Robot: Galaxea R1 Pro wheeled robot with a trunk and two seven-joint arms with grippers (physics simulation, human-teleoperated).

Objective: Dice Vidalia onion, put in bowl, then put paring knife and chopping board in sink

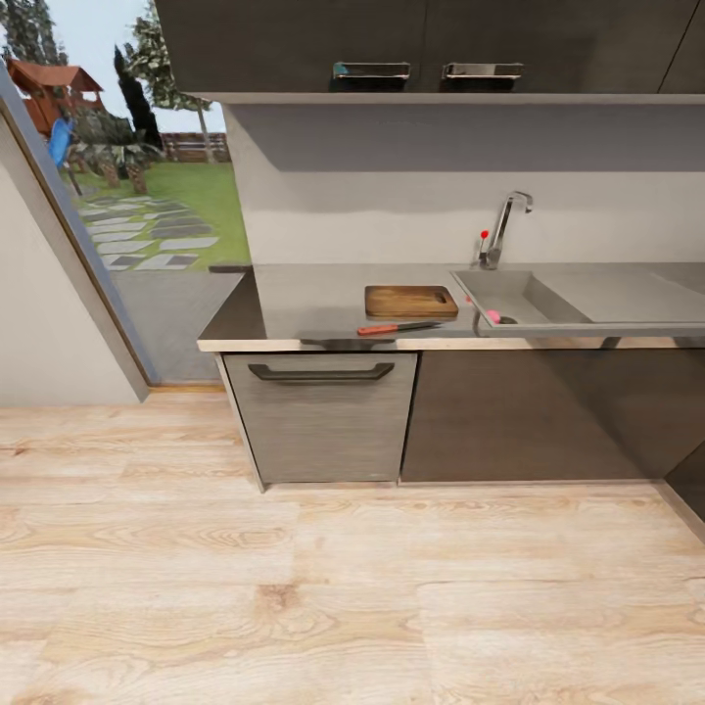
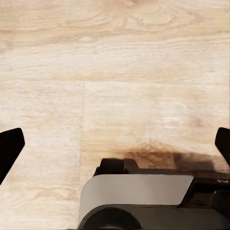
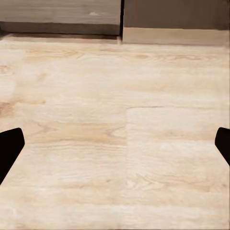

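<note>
Brown wooden chopping board (image 1: 411, 301) lies on your grey tabletop (image 1: 294, 304), red-handled paring knife (image 1: 397, 328) just before it, steel sink (image 1: 548, 299) beside; both your claws, left claw (image 2: 115, 143) and right claw (image 3: 115, 143), hang spread wide over pale wood floor (image 3: 115, 96), well away.

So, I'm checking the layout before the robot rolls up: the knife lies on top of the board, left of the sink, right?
Not quite. In the head view the knife lies on the countertop in front of the board, beside it and not on top. Both are indeed left of the sink.
</note>
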